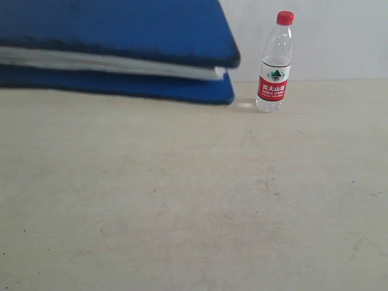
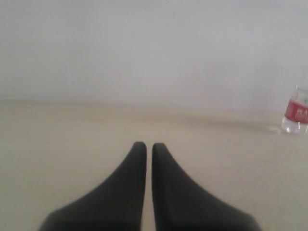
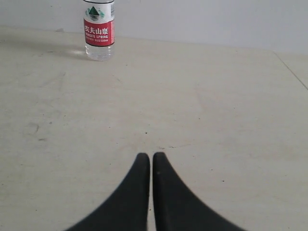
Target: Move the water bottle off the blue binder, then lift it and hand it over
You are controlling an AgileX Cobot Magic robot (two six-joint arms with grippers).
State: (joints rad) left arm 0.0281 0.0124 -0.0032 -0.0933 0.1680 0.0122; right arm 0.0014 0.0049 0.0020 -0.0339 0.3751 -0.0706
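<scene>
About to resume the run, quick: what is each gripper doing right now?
Left gripper: shut, holding nothing.
Right gripper: shut, holding nothing.

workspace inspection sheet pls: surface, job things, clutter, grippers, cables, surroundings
surface: pale beige table with faint scuffs and stains
job's things: water bottle stands upright on the table with its red cap on, beside the blue binder, not on it; the binder is closed and blurred, and whether it rests on the table cannot be told
clutter: nothing seen
grippers: left gripper shut, holding nothing; right gripper shut, holding nothing, away from the bottle
cables: nothing seen
surroundings: plain pale wall behind the table
</scene>
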